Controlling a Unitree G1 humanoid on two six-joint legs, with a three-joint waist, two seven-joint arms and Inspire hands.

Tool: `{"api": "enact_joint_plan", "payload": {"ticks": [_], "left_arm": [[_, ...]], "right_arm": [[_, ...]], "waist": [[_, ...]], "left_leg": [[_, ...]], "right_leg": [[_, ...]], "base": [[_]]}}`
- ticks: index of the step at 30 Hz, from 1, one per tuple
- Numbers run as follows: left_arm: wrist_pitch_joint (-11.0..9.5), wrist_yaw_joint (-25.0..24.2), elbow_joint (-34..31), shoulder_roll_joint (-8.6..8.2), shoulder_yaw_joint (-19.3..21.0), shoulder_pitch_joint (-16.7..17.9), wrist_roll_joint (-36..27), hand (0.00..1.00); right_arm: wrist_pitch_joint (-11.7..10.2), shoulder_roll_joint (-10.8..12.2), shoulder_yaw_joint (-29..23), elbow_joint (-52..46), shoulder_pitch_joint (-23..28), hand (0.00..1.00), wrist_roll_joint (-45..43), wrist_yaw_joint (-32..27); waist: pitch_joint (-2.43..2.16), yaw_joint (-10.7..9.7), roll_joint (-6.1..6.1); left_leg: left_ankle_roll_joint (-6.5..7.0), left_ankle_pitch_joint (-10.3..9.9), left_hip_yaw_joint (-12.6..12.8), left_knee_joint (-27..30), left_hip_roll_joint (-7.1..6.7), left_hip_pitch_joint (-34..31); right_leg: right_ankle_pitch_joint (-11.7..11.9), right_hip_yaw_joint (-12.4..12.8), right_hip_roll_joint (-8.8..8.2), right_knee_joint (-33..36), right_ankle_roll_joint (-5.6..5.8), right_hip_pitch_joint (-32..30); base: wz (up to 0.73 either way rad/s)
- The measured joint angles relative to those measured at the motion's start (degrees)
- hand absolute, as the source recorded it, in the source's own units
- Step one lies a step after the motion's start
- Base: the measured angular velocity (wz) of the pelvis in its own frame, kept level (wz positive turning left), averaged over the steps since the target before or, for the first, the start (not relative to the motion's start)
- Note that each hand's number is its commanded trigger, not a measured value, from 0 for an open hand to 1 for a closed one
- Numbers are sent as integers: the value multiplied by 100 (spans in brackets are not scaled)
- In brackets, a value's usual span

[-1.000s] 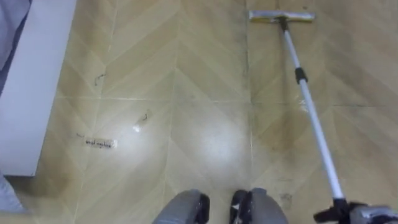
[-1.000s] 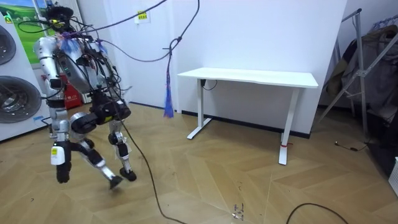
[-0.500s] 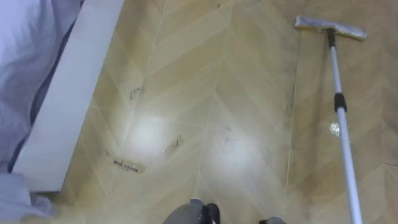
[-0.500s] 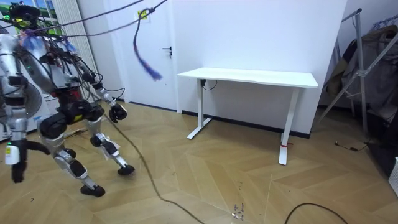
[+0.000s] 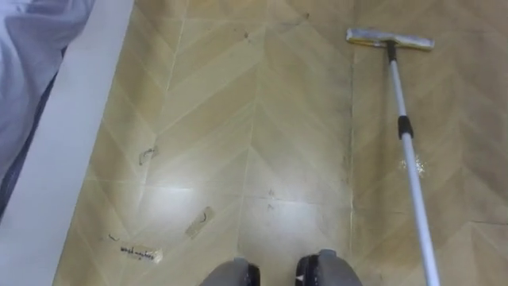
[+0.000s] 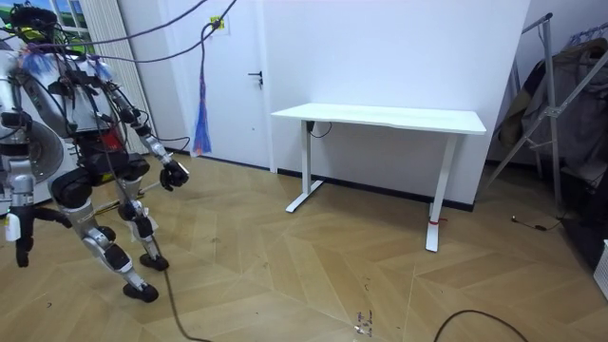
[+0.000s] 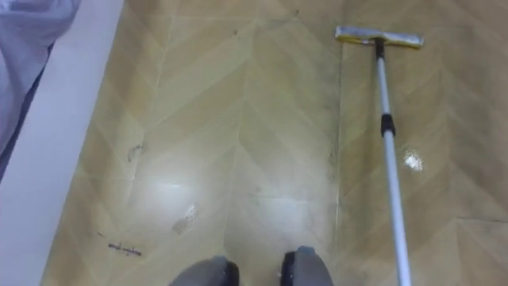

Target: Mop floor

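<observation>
Mop (image 5: 414,183) out ahead on the robot's right, flat head (image 5: 389,38) down on the wooden floor (image 5: 262,119), pole slanting back and off the lower right of the eye view; dark scuffs (image 5: 135,253) on the boards to the left, near a white border (image 5: 71,159); in the room view the robot stands bent-kneed at the left, well apart from the white counter (image 6: 380,119); one hand (image 6: 174,176) reaches forward, and whether it is apart or clamped I cannot tell.

No legible txt or nos.; floor scrawl (image 5: 135,253) can't be read.
</observation>
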Motion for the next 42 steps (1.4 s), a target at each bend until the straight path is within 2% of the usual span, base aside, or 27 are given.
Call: {"api": "enact_joint_plan", "payload": {"ticks": [2,3,4,6,7,8,9,10,11,12,13,14,15,17,18,20,21,22,23,25,28,30,31,32,34,38,42], "left_arm": [[4,2,-62,50,-40,30,15,0],[-4,-20,-137,46,-40,101,23,0],[-9,-61,-254,18,-38,201,39,0],[4,-177,-340,16,-40,309,47,0],[9,-265,-283,20,-20,299,110,0],[10,-298,-256,22,-4,266,144,0],[6,-353,-200,13,12,193,145,0],[-32,-419,-165,6,19,65,153,0],[-68,-433,-160,-6,33,10,181,0],[-120,-439,-212,-37,59,-30,336,0],[-167,-429,-239,-74,92,-27,373,0],[-168,-427,-237,-95,95,-25,384,0],[-171,-432,-238,-127,88,-13,469,0],[-199,-427,-290,-145,83,-15,659,0],[-234,-405,-268,-178,95,-22,791,0],[-227,-370,-148,-226,65,-25,803,0],[-224,-354,-88,-262,55,-15,800,0],[-221,-294,-40,-289,18,4,804,0],[-205,-271,-12,-296,20,8,802,0],[-109,-265,17,-302,54,21,787,0],[-101,-206,-3,-278,157,7,642,0],[-102,-172,-33,-217,157,4,461,0],[-107,-153,-83,-170,162,-5,463,0],[-107,-147,-93,-151,175,-17,470,0],[-113,-141,-62,-145,318,-44,478,0],[-46,-194,185,-322,324,-94,702,0],[-40,-269,400,-316,603,-332,922,0]], "right_arm": [[-33,-49,45,-141,-293,100,99,20],[-26,-68,35,-169,-480,100,135,74],[-34,-78,-13,-184,-537,100,207,113],[-38,-78,-16,-236,-384,100,263,173],[-88,-76,-36,-240,-113,100,272,192],[-100,-82,-61,-232,50,100,314,206],[-142,-153,-68,-183,413,100,419,257],[-215,-242,-67,-114,774,100,449,279],[-229,-274,-57,-38,915,100,449,281],[-227,-316,-15,75,1244,100,430,259],[-228,-304,-12,152,1562,100,430,196],[-228,-281,-18,165,1719,100,429,151],[-229,-199,-18,163,1980,100,435,39],[-270,41,-48,163,2133,100,434,-183],[-290,215,-141,153,2135,100,431,-322],[-317,476,-170,136,2134,100,430,-454],[-313,587,-210,129,2142,100,429,-482],[-271,660,-268,113,2138,100,412,-509],[-228,681,-304,112,2121,100,406,-517],[-34,632,-415,51,1950,100,410,-566],[193,392,-451,37,1210,100,396,-557],[156,278,-438,34,617,100,396,-553],[60,253,-434,31,303,100,406,-546],[24,246,-430,24,182,100,415,-530],[201,298,-484,148,-222,100,558,-319],[19,301,-569,168,-5,100,520,-67],[-189,327,-577,168,374,100,366,105]], "waist": [[22,43,-132],[54,143,-173],[54,209,-152],[42,194,-71],[42,153,-30],[20,125,-20],[-29,47,27],[-36,25,63],[-36,17,90],[-72,-10,186],[-117,-84,273],[-124,-125,340],[-163,-230,475],[-160,-319,604],[-122,-399,650],[-103,-470,652],[-75,-494,611],[-74,-523,611],[-63,-539,590],[-52,-425,544],[6,-365,388],[-3,-320,291],[26,-257,195],[24,-224,173],[25,-80,31],[46,-75,-3],[44,-122,131]], "left_leg": [[24,-78,-39,17,47,-269],[78,-278,-22,-444,131,-408],[70,-350,11,-1240,189,-437],[68,-302,-13,-2596,198,-354],[329,-78,47,-2899,165,-282],[437,-123,113,-2919,145,-189],[624,-249,204,-2919,50,-76],[742,-379,271,-2905,-80,3],[801,-418,292,-2878,-152,42],[888,-577,307,-2797,-255,114],[946,-723,298,-2779,-373,236],[971,-784,254,-2771,-439,317],[1004,-905,131,-2761,-487,424],[988,-996,-48,-2803,-508,512],[958,-1015,-188,-2864,-537,597],[906,-1043,-324,-3030,-548,805],[855,-1072,-361,-3158,-548,991],[790,-1145,-439,-3208,-551,1125],[753,-1181,-471,-3199,-551,1183],[589,-1334,-510,-3083,-460,1360],[515,-1367,-423,-2565,-307,1369],[457,-1362,-396,-2251,-213,1332],[384,-1342,-400,-2069,-142,1332],[351,-1327,-399,-1996,-99,1329],[237,-1277,-384,-1862,46,1356],[183,-1286,-424,-2610,119,1776],[91,-1173,-342,-4034,193,2555]], "right_leg": [[-88,0,39,12,5,124],[-130,-18,54,-50,-14,230],[-168,-50,63,-174,-14,406],[-305,-119,24,-399,58,753],[-450,-201,-83,-508,131,1030],[-516,-210,-127,-558,205,1142],[-620,-178,-235,-574,304,1289],[-642,-140,-382,-350,373,1295],[-598,-132,-421,-169,453,1263],[-406,-82,-515,257,644,1144],[-112,6,-576,687,731,1039],[85,41,-591,907,740,970],[370,115,-562,1223,774,837],[335,140,-483,1291,756,470],[300,114,-446,1090,733,175],[291,122,-381,237,729,-60],[375,124,-375,-594,668,-57],[638,98,-370,-1199,633,-9],[748,27,-380,-1246,590,45],[870,-187,-391,-1185,369,283],[599,-279,-371,-868,244,407],[459,-328,-332,-709,152,457],[392,-370,-284,-652,88,528],[369,-405,-264,-638,48,567],[332,-522,-124,-737,-23,759],[573,-633,-58,-1262,-99,1077],[1017,-676,79,-2188,-73,1615]], "base": [[11],[0],[0],[22],[40],[59],[64],[60],[42],[30],[30],[29],[15],[-10],[-29],[-24],[0],[9],[20],[13],[12],[6],[6],[16],[21],[1],[4]]}}
